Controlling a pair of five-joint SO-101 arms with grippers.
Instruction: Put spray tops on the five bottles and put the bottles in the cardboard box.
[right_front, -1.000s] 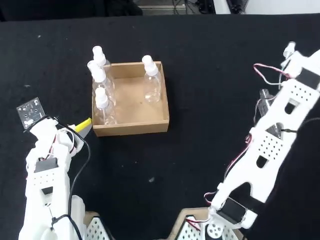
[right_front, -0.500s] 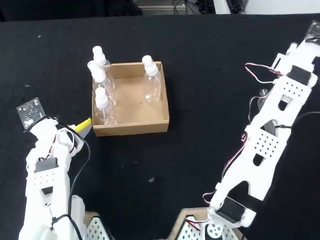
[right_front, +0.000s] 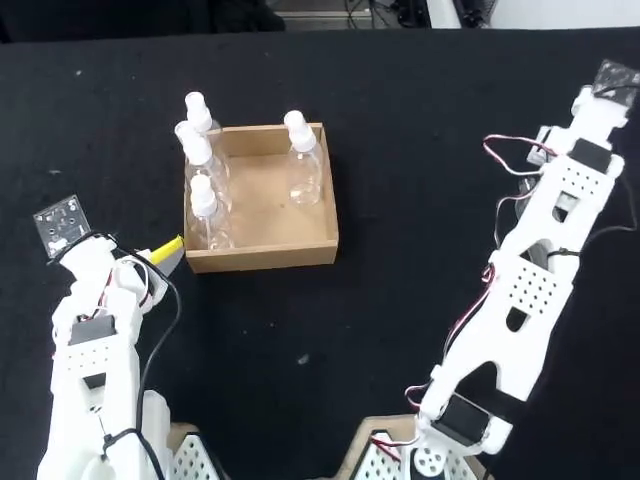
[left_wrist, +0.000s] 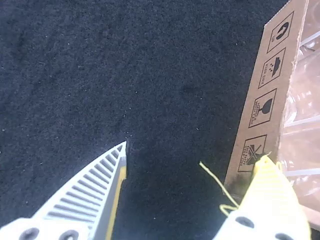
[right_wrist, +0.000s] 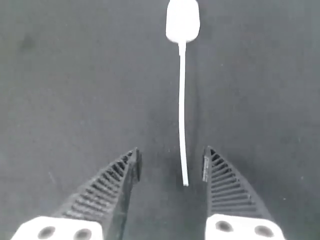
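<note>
- Four bottles (right_front: 303, 165) wearing tops stand at the cardboard box (right_front: 262, 255); the rearmost may be just outside it.
- The fifth spray top (right_wrist: 182, 20) lies loose on the counter (right_wrist: 60, 75), its tube between the fingers of the spread right claw (right_wrist: 171, 150).
- The left claw (left_wrist: 193, 151), spread and empty, sits beside the box's corner.
- Since a second ago the right claw (right_front: 545, 260) has come down, turned and opened; nothing else has shifted.

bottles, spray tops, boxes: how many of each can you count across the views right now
capped bottles: 4
uncapped bottle: 1
loose spray top: 1
cardboard box: 1
total: 7
</note>
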